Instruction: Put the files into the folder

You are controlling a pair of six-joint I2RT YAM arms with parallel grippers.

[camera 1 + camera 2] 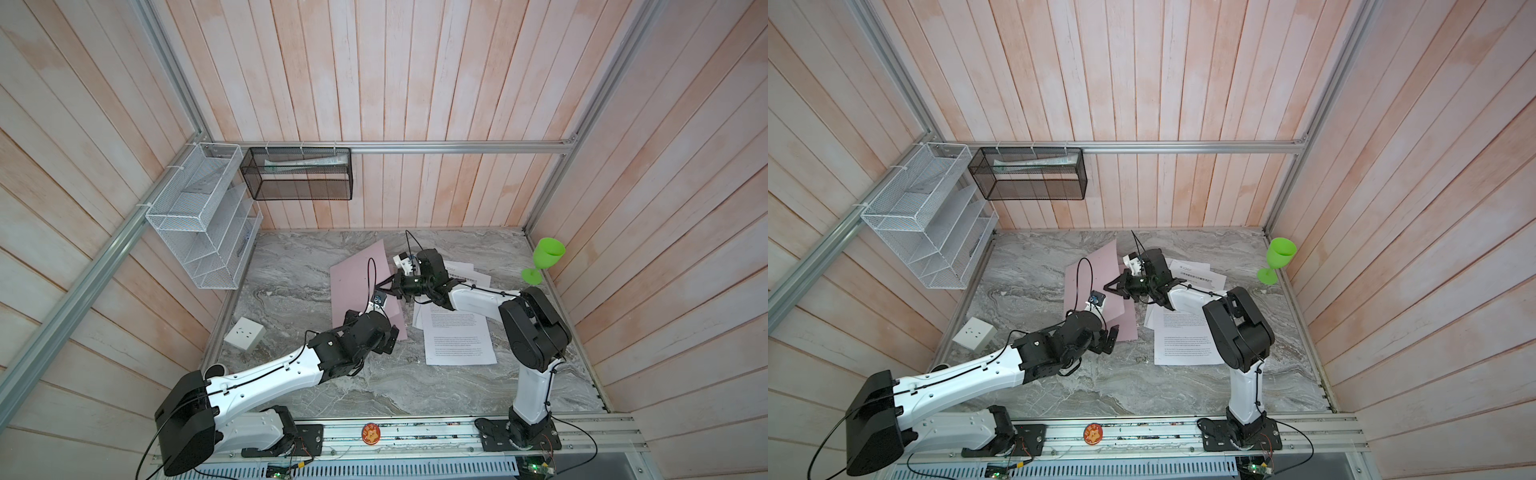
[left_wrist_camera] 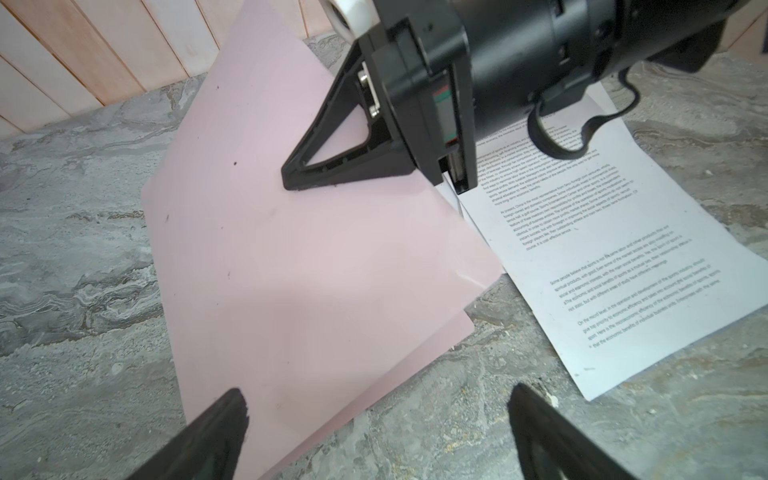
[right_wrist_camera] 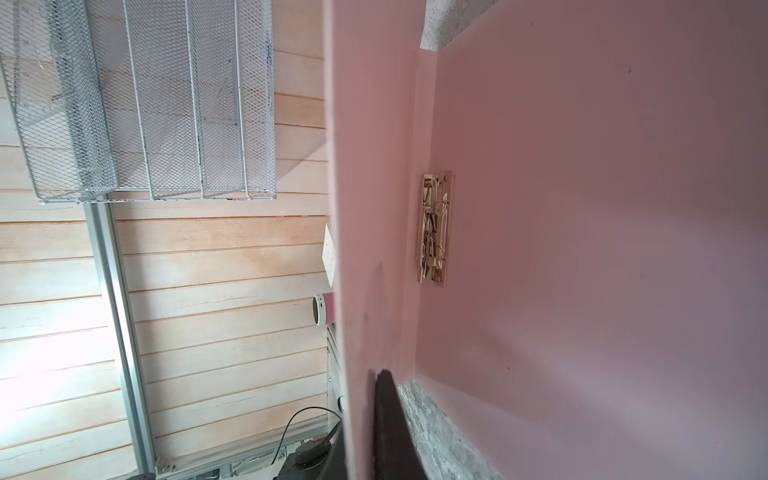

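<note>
The pale pink folder (image 1: 357, 282) (image 1: 1090, 286) lies mid-table, its front cover (image 2: 291, 257) raised off the back flap. My right gripper (image 1: 384, 289) (image 1: 1112, 286) (image 2: 291, 183) is shut on that cover's edge. In the right wrist view the cover (image 3: 357, 208) runs edge-on beside one finger (image 3: 388, 415), and the silver clip (image 3: 434, 228) shows on the inner flap. My left gripper (image 1: 392, 336) (image 1: 1111, 338) (image 2: 378, 409) hangs open over the folder's near corner with nothing between its fingers. The files (image 1: 457, 336) (image 1: 1187, 340) (image 2: 602, 257), white printed sheets, lie loosely overlapped just right of the folder, partly under the right arm.
A green plastic goblet (image 1: 544, 259) stands at the table's right edge. A white socket plate (image 1: 245, 332) lies near the left edge. A white wire rack (image 1: 199, 216) and a black mesh basket (image 1: 299, 174) hang on the walls at the back left.
</note>
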